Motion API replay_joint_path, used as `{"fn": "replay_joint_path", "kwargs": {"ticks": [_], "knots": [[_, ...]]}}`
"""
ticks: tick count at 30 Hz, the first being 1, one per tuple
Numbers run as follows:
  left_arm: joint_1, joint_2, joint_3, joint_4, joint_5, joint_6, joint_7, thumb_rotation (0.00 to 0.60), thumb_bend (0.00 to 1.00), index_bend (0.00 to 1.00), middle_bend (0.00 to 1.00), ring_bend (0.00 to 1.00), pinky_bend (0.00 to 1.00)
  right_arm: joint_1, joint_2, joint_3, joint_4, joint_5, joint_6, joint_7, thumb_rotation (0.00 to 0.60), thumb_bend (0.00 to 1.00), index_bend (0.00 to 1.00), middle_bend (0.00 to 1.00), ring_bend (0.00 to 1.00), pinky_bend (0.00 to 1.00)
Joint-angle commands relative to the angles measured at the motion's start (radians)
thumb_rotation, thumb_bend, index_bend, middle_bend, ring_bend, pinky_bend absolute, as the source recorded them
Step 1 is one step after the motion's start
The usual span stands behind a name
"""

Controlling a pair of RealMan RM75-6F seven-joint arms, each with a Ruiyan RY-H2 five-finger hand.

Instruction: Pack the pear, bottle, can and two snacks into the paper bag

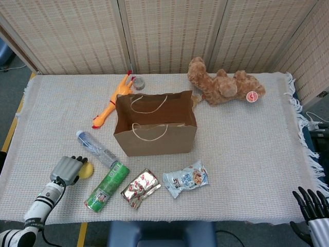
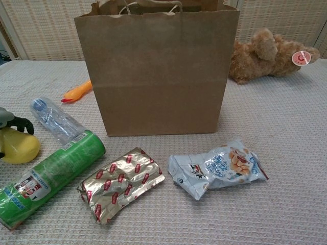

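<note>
Five items to pack, none yet in the paper bag [image 1: 155,126], standing open and seemingly empty mid-surface. Left hand [image 1: 67,168] draped over the yellow pear [image 2: 18,145] near the front left edge, fingers curled onto its top; firm grip not confirmable from either view. Clear water bottle [image 1: 96,148] lying just beside, green can [image 1: 107,186] on its side next to that. Foil snack [image 1: 140,188] and blue snack pouch [image 1: 186,179] flat in front of the bag, untouched. Right hand [image 1: 311,206] idle at the front right corner, fingers spread, holding nothing. By appearances, first pick only beginning; all packing left.
</note>
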Motion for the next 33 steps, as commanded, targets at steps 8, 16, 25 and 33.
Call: {"fn": "replay_joint_path", "kwargs": {"ticks": [8,16,25,33], "knots": [[0.001,0.071,-0.037,-0.049,0.032,0.07,-0.043,0.6,0.64,0.71,0.63,0.58,0.72,-0.001,0.0,0.0,0.001,0.0,0.002,0.002,0.6,0.13,0.0,0.0,0.0,0.0],[0.011,0.171,-0.187,-0.141,-0.026,0.195,-0.187,0.6,0.64,0.71,0.64,0.58,0.71,-0.002,-0.001,0.0,0.004,0.0,0.002,0.004,0.6,0.13,0.0,0.0,0.0,0.0],[0.007,0.191,-0.364,-0.281,-0.066,0.333,-0.359,0.6,0.64,0.71,0.64,0.58,0.72,0.001,-0.001,0.0,0.002,-0.004,0.002,-0.002,0.6,0.13,0.0,0.0,0.0,0.0],[-0.122,0.143,-0.405,-0.352,-0.112,0.322,-0.153,0.6,0.65,0.7,0.64,0.58,0.71,0.004,0.0,0.001,-0.002,-0.005,-0.001,-0.01,0.6,0.13,0.0,0.0,0.0,0.0]]}}
